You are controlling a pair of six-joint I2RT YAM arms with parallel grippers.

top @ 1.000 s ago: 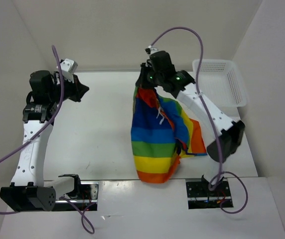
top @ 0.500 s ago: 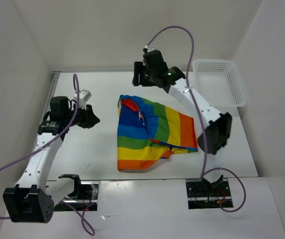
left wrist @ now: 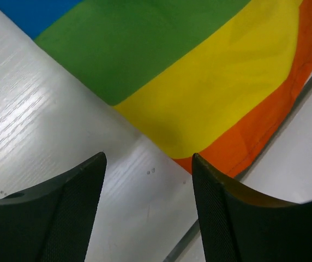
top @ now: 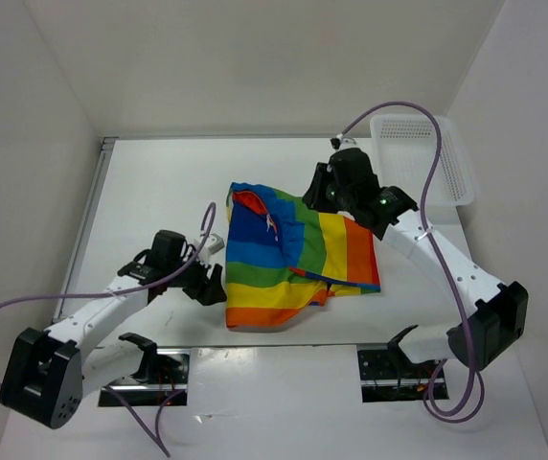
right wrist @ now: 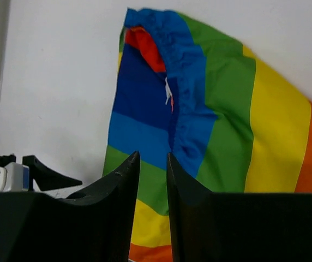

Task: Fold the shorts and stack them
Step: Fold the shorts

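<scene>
Rainbow-striped thin fabric shorts (top: pixel 293 254) lie spread on the white table (top: pixel 159 182), roughly centre and towards the near edge. They are not folded neatly: one layer overlaps another, and the near-right hem is rumpled. The blue gathered waistband with white drawstring (top: pixel 272 225) is at the far-left corner. An orange stripe runs along the near edge and the right side.

Left gripper (top: pixel 215 283) is low over the table, just beside the shorts' near-left corner. In the wrist view its jaws are spread wide (left wrist: pixel 148 158) with nothing between them but bare tabletop (left wrist: pixel 47 109). The orange/yellow corner of the shorts (left wrist: pixel 199 71) lies just ahead of the fingertips (left wrist: pixel 90 174), and no contact is visible.

Right gripper (top: pixel 314 192) is above the shorts' far edge, over the green/yellow stripes. Its jaws (right wrist: pixel 151 158) are only a narrow slit apart and hold nothing; the fabric (right wrist: pixel 221 109) shows through the gap. The tips do not touch the cloth.

White plastic mesh basket (top: pixel 456 172) sits at the far right, apart from the shorts.
</scene>
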